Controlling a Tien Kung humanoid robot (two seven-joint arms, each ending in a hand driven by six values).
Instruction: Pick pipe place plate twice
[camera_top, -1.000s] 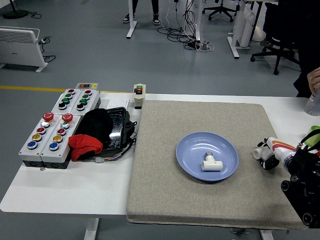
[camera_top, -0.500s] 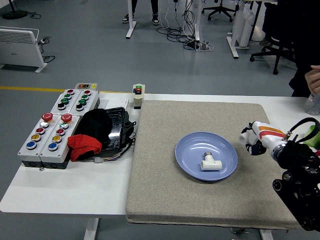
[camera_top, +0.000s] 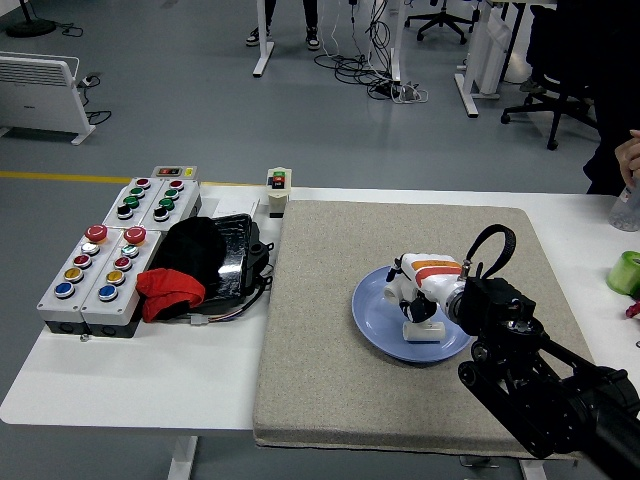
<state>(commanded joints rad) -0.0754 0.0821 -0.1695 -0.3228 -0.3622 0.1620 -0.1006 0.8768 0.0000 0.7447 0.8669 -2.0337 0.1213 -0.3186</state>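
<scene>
A blue plate (camera_top: 375, 318) lies on the grey mat (camera_top: 320, 380) right of centre. A white T-shaped pipe piece (camera_top: 426, 331) rests in the plate, partly hidden by my hand. My right hand (camera_top: 412, 288), white with orange stripes and black fingers, hovers over the plate's middle. Its fingers are curled around a second white pipe piece (camera_top: 402, 272) held just above the plate. The black right arm (camera_top: 540, 390) comes in from the lower right corner. The left arm is out of view.
Button boxes (camera_top: 110, 255) and a black pouch with a red cloth (camera_top: 195, 270) sit at the left. A small switch box (camera_top: 277, 190) stands at the mat's far edge. A green roll (camera_top: 624, 272) and a clear bottle (camera_top: 626, 210) stand at the right, beside a person's hand (camera_top: 628, 155).
My right hand has carried the white pipe piece leftwards from the mat's right edge to above the plate's middle. The T-piece in the plate has stayed put.
</scene>
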